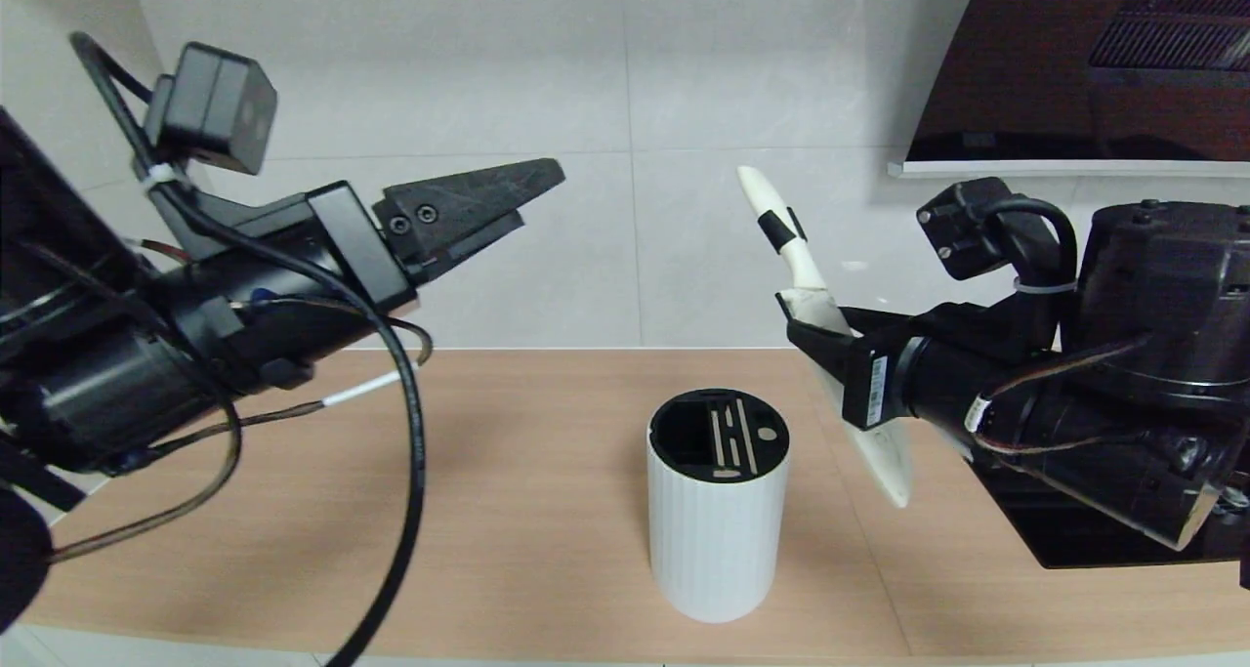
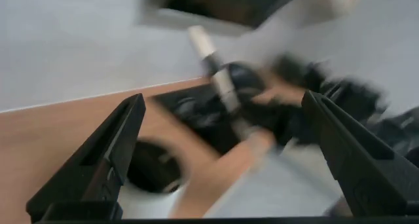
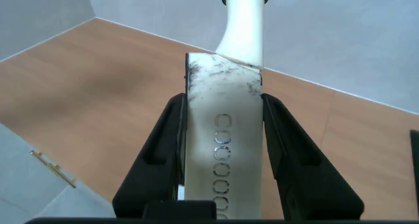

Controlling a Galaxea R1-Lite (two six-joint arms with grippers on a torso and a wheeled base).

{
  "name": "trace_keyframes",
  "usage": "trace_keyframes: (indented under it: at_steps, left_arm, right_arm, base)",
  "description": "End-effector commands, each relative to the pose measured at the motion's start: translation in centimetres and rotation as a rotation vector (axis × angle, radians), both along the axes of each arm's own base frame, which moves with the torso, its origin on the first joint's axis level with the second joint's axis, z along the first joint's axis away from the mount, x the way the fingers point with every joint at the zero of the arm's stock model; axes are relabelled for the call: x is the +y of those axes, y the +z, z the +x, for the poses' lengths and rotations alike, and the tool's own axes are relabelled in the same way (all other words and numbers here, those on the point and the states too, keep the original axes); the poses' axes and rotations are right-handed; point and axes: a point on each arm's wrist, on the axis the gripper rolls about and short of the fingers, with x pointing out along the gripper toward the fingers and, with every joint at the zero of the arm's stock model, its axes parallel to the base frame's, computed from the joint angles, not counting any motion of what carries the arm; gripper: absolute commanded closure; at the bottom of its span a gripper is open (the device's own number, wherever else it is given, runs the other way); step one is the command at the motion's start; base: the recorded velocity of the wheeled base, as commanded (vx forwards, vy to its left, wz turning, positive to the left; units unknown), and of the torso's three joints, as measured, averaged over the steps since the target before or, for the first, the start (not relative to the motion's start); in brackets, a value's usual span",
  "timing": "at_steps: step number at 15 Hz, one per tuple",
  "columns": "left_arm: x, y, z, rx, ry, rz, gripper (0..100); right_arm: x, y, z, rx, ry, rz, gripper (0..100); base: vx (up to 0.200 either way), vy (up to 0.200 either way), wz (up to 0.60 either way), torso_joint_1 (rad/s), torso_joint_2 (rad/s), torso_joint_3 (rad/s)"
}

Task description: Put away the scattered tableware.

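Note:
My right gripper [image 1: 820, 330] is shut on a white knife [image 1: 796, 257], held in the air above the counter to the right of the holder. Its handle with a black band points up and back, and its blade [image 1: 884, 452] slants down toward me. Seen from the right wrist, the perforated blade [image 3: 222, 132] sits clamped between the fingers [image 3: 167, 145]. A white ribbed cylindrical holder [image 1: 718, 521] with a black slotted top stands on the wooden counter [image 1: 508, 511]. My left gripper [image 1: 537, 196] hangs open and empty, high to the left of the holder. In the blurred left wrist view the knife [image 2: 213, 60] and the holder's opening [image 2: 154, 168] show between its spread fingers [image 2: 98, 165].
A black cooktop [image 1: 1074, 540] lies in the counter under my right arm. A dark range hood [image 1: 1074, 62] hangs at the upper right against the tiled wall. Cables loop below my left arm. The counter's front edge runs just before the holder.

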Motion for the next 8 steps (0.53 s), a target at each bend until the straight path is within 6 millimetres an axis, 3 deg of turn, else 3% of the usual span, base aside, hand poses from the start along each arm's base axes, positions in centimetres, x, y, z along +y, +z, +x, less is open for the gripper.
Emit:
trace_keyframes:
  at_steps: [1, 5, 8]
  left_arm:
    - [-2.7, -3.7, 1.6, 0.139, -0.079, -0.006, 0]
    - [-3.9, -3.8, 0.9, 0.19, -0.175, -0.033, 0]
    - [-4.8, -4.9, 1.5, 0.22, -0.177, -0.018, 0]
  right_arm:
    - [1.1, -0.8, -0.2, 0.021, 0.03, -0.018, 100]
    - [1.7, -1.1, -0.8, 0.032, 0.057, -0.007, 100]
    - [2.3, -1.2, -1.6, 0.036, 0.089, -0.012, 100]
  base:
    - [0.0, 0.0, 0.0, 0.0, 0.0, 0.0]
    - [0.0, 0.0, 0.0, 0.0, 0.0, 0.0]
    - [0.0, 0.0, 0.0, 0.0, 0.0, 0.0]
